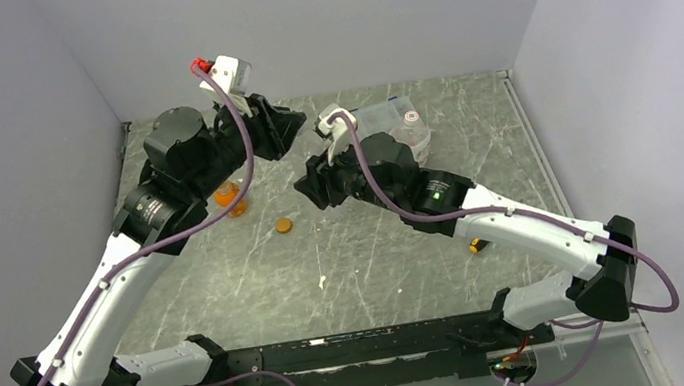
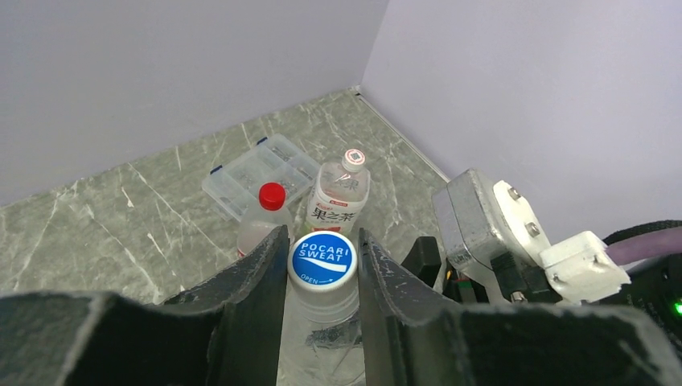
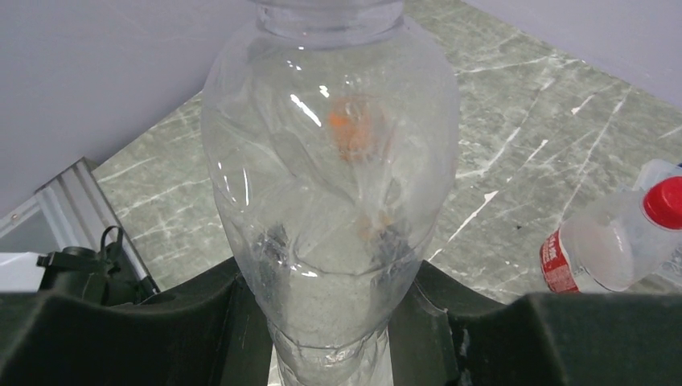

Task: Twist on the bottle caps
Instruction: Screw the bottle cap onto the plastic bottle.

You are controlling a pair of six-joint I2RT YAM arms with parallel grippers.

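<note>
In the left wrist view my left gripper is shut on a blue cap that sits on the neck of a clear bottle. In the right wrist view my right gripper is shut on the lower body of that clear bottle. Behind it stand a red-capped, red-labelled bottle and a white-labelled bottle with a whitish cap. From above, a squat orange bottle stands uncapped beside the left arm. An orange cap lies loose on the table. The held bottle is hidden between the grippers.
A flat clear compartment box lies at the back by the wall, also in the top view. A small dark-and-yellow object lies beside the right forearm. Walls close the table on the left, back and right.
</note>
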